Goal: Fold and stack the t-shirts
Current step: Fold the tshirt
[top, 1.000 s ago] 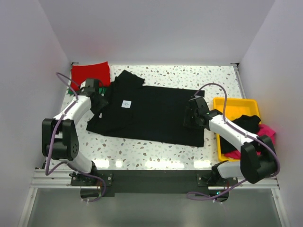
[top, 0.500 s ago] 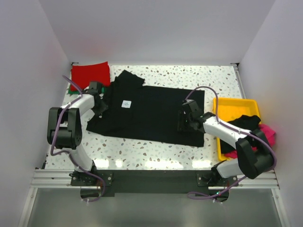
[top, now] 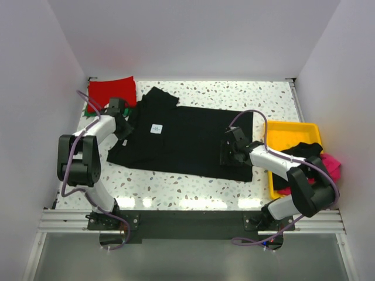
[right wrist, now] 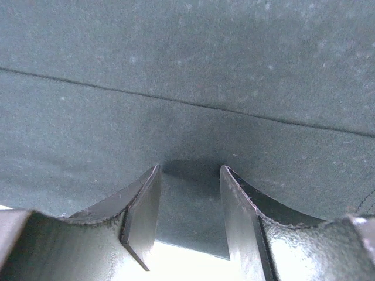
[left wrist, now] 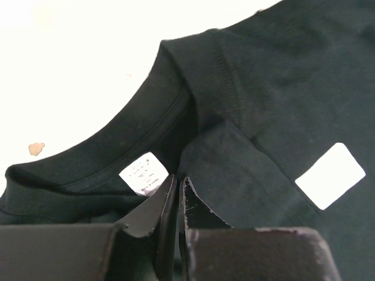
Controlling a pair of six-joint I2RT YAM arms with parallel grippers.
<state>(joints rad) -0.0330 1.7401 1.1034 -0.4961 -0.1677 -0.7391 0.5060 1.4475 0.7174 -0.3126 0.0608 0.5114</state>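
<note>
A black t-shirt [top: 187, 140] lies spread flat across the table, with a white patch [top: 156, 129] near its neck. My left gripper [top: 123, 130] is at the shirt's left edge, by the collar. In the left wrist view the left gripper [left wrist: 177, 180] has its jaws pressed together on a fold of the collar cloth, next to the small white neck label [left wrist: 143, 172]. My right gripper [top: 226, 154] is low over the shirt's right part. In the right wrist view the right gripper [right wrist: 188, 175] is open, with the shirt's hem [right wrist: 193, 228] lying between its fingers.
A folded red t-shirt [top: 112, 91] lies at the back left, with a green one [top: 89, 110] showing under its edge. The yellow tray [top: 291, 132] on the right holds a black t-shirt [top: 304, 153] and a pink one [top: 331, 161].
My right gripper has moved left and nearer over the black shirt's right part. My left gripper has shifted slightly at the collar.
</note>
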